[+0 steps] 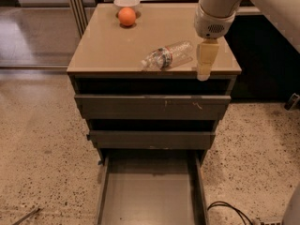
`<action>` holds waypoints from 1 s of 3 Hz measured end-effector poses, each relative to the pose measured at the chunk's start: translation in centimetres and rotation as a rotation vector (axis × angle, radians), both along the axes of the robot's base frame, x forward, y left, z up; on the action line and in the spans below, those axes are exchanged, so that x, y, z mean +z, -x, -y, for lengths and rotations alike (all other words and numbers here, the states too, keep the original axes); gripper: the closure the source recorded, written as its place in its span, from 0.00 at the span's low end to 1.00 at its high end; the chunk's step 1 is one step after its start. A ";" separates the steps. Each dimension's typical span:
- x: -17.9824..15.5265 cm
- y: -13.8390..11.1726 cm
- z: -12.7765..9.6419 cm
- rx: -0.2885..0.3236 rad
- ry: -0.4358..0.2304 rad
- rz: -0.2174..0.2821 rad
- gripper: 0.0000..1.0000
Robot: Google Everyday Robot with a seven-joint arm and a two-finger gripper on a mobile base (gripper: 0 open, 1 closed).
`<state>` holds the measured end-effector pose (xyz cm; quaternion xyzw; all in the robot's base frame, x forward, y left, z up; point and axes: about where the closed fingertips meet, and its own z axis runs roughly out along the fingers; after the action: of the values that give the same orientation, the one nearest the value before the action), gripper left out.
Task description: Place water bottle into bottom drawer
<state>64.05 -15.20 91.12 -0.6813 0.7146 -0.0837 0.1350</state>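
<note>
- End effector (204, 65) over front right edge of desk (112, 50), pointing down, just right of water bottle (167, 56).
- Released or clenched: cannot tell from this angle. Nothing seen grasped.
- Water bottle lying on its side on desk, near front edge, right of centre, cap end toward the left. Contact with end effector: none.
- Bottom drawer (150, 196) pulled well out, flat grey floor showing.
- Upper drawers (152, 107) sitting much further in than bottom drawer.
- Orange ball (126, 16) at back of desk, just in front of white bowl (127, 2), well apart from water bottle.
- Black cable (229, 211) on speckled floor (42, 149), lower right.
</note>
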 end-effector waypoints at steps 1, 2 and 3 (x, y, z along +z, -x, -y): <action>-0.3 -1.5 -1.3 0.041 0.006 0.008 0.00; -0.8 -3.6 -3.4 0.095 -0.010 0.010 0.00; -1.5 -5.6 -6.3 0.167 -0.027 0.005 0.00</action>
<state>69.70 -8.88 89.58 -0.7364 0.6560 -0.0640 0.1524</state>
